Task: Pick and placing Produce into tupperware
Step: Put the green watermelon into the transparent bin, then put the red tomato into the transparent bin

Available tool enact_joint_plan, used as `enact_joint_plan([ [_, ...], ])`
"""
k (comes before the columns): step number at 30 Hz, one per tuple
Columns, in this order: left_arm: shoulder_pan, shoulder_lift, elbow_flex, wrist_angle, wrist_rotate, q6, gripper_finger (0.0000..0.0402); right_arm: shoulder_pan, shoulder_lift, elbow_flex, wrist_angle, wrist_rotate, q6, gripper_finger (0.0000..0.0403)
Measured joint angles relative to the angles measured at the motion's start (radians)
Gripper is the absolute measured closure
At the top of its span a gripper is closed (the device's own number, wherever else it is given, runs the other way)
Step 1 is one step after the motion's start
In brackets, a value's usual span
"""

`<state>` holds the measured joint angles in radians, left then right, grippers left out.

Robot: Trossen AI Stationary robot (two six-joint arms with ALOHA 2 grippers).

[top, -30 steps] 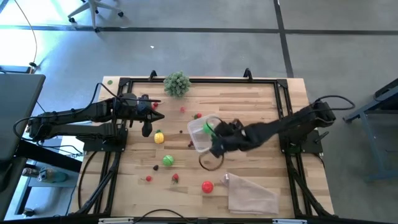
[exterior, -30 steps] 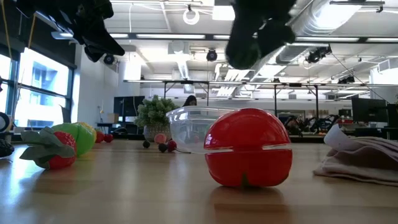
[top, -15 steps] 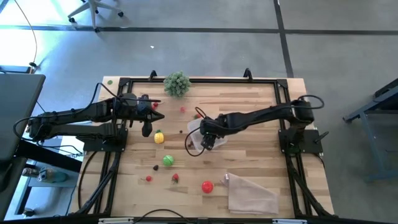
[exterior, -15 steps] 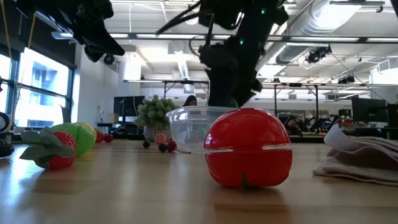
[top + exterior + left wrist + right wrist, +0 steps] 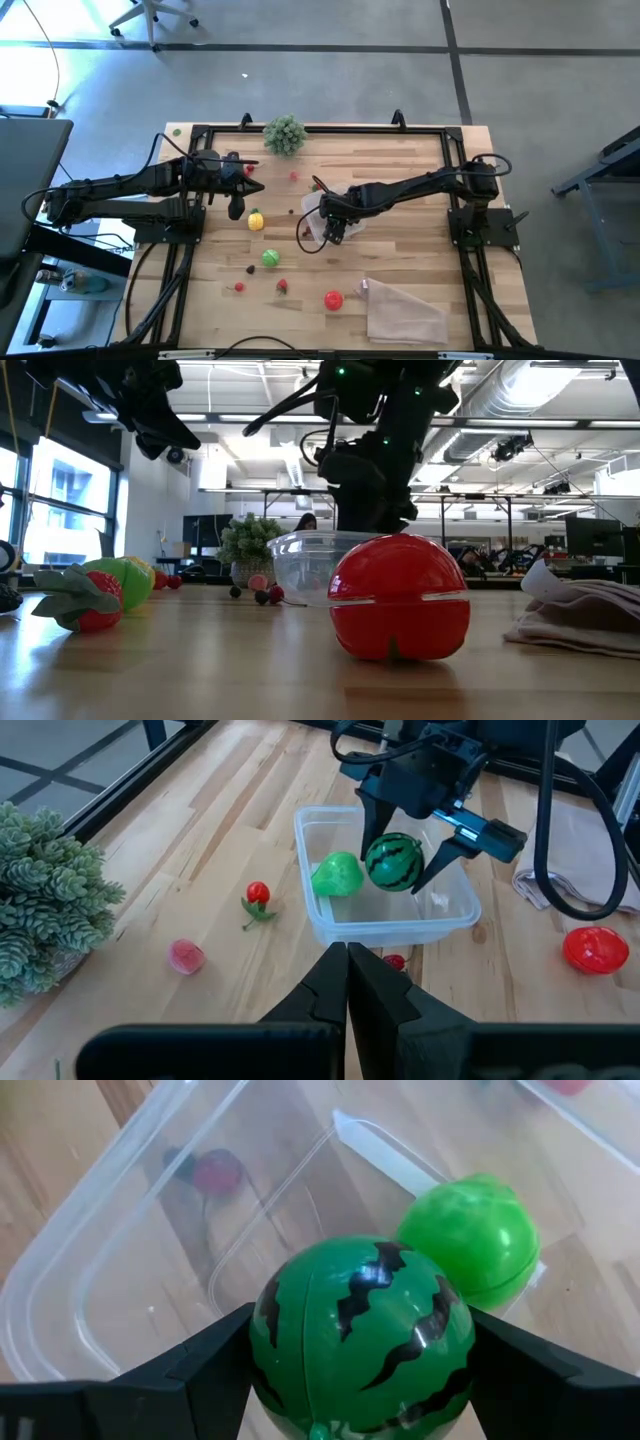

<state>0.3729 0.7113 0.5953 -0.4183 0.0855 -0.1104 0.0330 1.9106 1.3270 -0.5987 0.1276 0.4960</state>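
High view: pale wood-plank table (image 5: 439, 160), grey floor around. Low view: open workshop, ceiling lights — red tomato (image 5: 400, 610) up front. Wrist views: right gripper (image 5: 412, 845) clamps the striped melon ball (image 5: 362, 1335) over the clear tub (image 5: 440, 920); left gripper (image 5: 348, 970) closed, empty.

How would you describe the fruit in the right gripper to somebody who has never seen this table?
Find the clear tupperware mid-table. The right gripper is shut on the melon ball over it. It alone has dark stripes; the green fruit beside it is plain.

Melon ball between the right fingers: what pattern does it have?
Green with dark zigzag stripes; right wrist view shows it best.
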Motion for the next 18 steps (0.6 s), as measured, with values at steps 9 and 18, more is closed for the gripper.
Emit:
enact_joint_plan([
  [9, 0.0, 0.0, 0.0, 0.0, 0.0, 0.0, 0.0401, 0.0, 0.017, 0.0, 0.001, -0.007, -0.008, 0.0091],
  [18, 0.0, 0.0, 0.0, 0.0, 0.0, 0.0, 0.0401, 0.0, 0.016, 0.0, 0.006, 0.001, -0.026, 0.0047],
])
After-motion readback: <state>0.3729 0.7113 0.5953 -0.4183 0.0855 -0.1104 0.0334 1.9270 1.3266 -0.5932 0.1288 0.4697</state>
